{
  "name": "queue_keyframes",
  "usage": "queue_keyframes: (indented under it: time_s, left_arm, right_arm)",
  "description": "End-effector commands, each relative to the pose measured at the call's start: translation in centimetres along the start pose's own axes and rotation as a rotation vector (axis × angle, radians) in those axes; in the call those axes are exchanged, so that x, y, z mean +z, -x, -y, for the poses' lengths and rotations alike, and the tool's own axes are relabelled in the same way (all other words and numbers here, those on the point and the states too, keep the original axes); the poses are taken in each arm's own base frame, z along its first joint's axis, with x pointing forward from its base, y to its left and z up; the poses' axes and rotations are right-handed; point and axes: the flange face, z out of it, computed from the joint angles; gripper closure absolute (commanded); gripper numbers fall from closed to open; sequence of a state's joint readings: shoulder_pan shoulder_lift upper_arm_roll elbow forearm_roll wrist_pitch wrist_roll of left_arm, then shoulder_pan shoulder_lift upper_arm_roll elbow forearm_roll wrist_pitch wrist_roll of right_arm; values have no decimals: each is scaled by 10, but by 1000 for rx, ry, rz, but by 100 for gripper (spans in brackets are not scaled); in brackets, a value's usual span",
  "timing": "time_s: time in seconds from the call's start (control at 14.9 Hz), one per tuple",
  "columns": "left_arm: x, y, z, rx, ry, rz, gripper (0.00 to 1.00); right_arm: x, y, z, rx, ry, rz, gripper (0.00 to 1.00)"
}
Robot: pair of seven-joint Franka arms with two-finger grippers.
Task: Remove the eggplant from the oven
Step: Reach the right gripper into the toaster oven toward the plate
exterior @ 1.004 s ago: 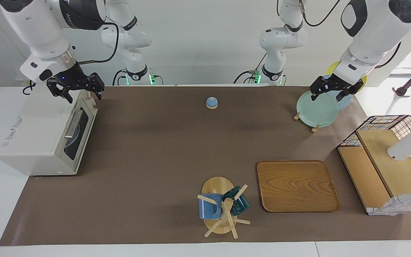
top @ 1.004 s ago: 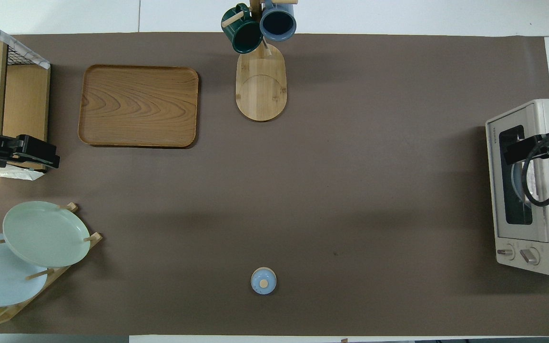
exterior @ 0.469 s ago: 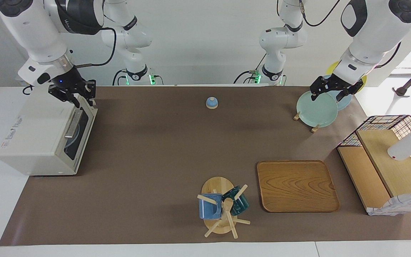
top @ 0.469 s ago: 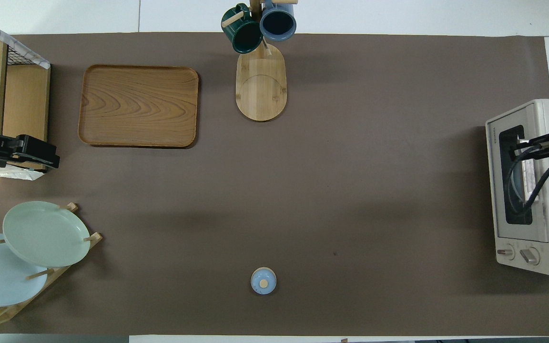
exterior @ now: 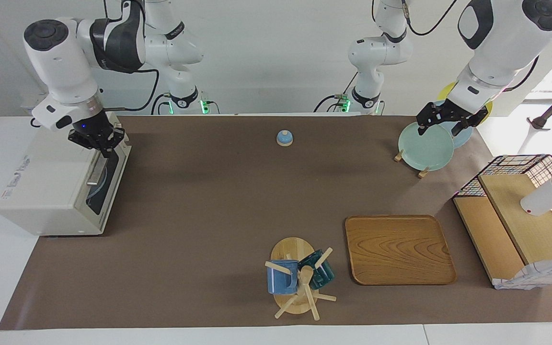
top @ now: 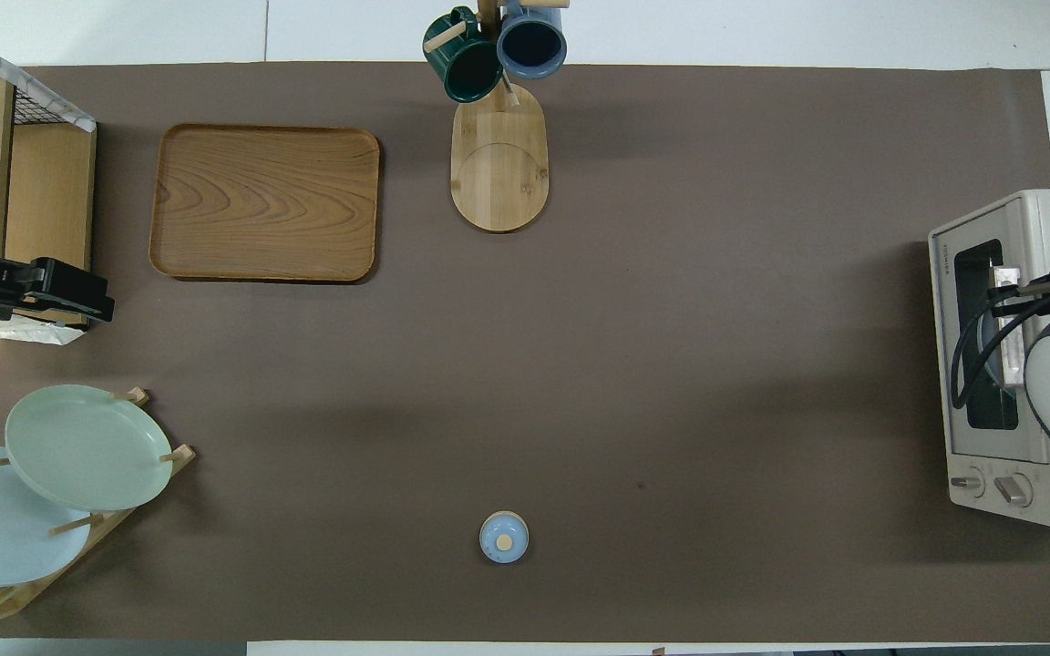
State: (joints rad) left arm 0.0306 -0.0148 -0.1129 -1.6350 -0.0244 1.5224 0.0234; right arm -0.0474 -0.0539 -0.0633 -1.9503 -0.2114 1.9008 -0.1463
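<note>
Since a second ago the right gripper (exterior: 101, 143) has dropped onto the oven (exterior: 55, 184) handle; its fingers' spread is unreadable. Left gripper (exterior: 448, 122) waits, fingers parted, empty. Eggplant unseen.

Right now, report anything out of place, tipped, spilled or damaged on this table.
Nothing stands out. The oven sits square with its door shut, and the right gripper is at its handle. The mugs hang on their stand, the plates sit in their rack, and the left gripper waits over them.

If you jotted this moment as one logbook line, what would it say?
oven: door shut | eggplant: not visible | right gripper: at the door's top edge by the handle | left gripper: waiting over the plate rack
</note>
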Motion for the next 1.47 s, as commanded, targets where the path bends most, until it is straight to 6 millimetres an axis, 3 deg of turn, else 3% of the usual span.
queue_keyframes:
  time_s: [0.0,0.13,0.47,0.87,1.2,1.41]
  left_arm:
    - [-1,3,2,5,-19,6,0]
    - [-1,3,3,5,-20,6,0]
    - [-2,3,2,5,-19,4,0]
    - [-1,3,2,5,-19,6,0]
    - [-1,3,2,5,-19,6,0]
    - [-1,3,2,4,-19,6,0]
  right_arm:
    - [15,3,-3,-1,40,-2,100]
    - [22,3,-8,2,46,1,100]
    - [55,9,4,-27,35,16,100]
    - [69,2,20,-40,17,9,100]
    - [91,-6,44,-37,-49,-27,100]
    - [112,-16,75,-32,-74,-41,100]
